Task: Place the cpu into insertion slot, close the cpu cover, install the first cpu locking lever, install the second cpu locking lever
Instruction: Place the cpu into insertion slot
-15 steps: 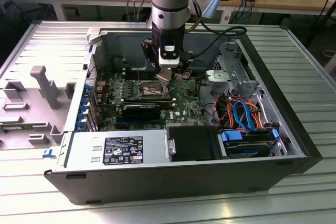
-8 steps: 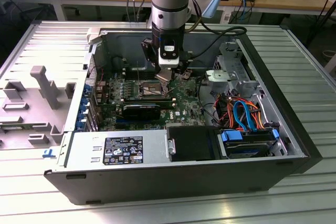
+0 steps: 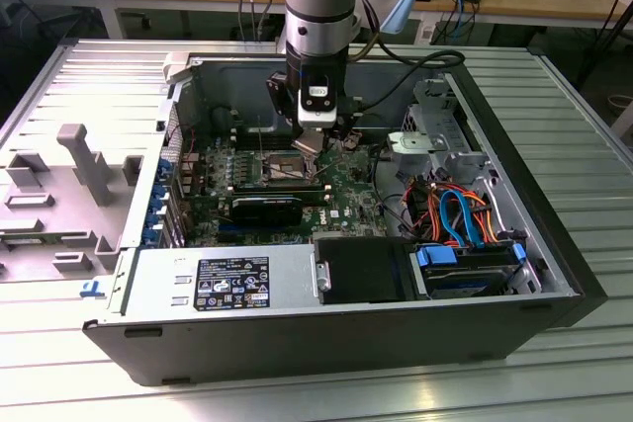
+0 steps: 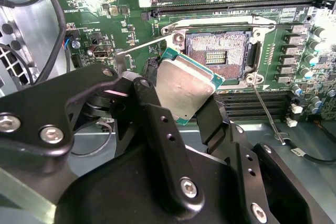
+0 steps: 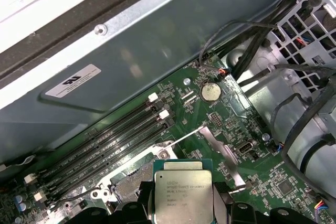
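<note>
Ribbed grey metal bench (image 3: pixel 584 145) bearing an open black computer case (image 3: pixel 297 333). My black tool (image 4: pixel 178 103) grips the small square silver-topped cpu (image 4: pixel 189 85), tilted, close over the square silver-rimmed insertion slot (image 4: pixel 218 53) in the green circuit board (image 4: pixel 94 9), unseated.

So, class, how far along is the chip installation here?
Nothing is finished yet: the square silver-rimmed socket sits open and empty, contacts exposed. In hand: the black gripper clamps the flat silver-topped cpu chip, tilted, close to the socket. Left: all four steps.
</note>
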You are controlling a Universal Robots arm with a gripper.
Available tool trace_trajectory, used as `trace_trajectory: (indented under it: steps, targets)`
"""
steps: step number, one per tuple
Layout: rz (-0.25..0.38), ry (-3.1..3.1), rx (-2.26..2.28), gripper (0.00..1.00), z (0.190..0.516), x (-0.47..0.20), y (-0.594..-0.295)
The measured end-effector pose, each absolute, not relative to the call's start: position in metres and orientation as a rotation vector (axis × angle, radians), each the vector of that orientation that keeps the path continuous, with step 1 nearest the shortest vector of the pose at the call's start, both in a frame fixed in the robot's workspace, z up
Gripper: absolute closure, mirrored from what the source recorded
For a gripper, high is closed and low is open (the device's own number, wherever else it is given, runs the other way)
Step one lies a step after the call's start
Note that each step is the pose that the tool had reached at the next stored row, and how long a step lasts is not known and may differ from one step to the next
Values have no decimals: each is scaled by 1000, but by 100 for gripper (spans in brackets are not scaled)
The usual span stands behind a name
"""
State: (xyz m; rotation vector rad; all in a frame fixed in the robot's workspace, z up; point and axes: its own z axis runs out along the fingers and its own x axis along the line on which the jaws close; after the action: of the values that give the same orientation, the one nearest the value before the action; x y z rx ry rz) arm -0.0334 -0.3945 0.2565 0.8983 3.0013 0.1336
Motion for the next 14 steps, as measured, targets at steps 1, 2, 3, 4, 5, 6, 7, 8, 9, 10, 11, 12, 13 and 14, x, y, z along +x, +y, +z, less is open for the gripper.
trace_trajectory:
  steps: [1,2,3,4,5,6,7,8,9,10,11,12,13,14]
  targets:
    - [134,3001,899,46,256,-33,-395]
    - [134,3000,901,46,256,-33,-395]
    - [134,3000,902,46,256,-33,-395]
    - [134,3000,904,46,256,-33,-395]
    - [134,2999,905,46,256,-33,-395]
    - [134,2999,906,46,256,-33,-395]
    - [134,2998,908,46,256,-33,-395]
    - [134,2998,909,46,256,-33,-395]
    - [134,2997,911,46,256,-33,-395]
    - [134,2996,914,46,256,-33,-395]
    - [134,2996,915,46,256,-33,-395]
    - [134,2995,916,46,256,-33,-395]
    - [134,2995,919,46,256,-33,-395]
    - [134,2994,920,46,256,-33,-395]
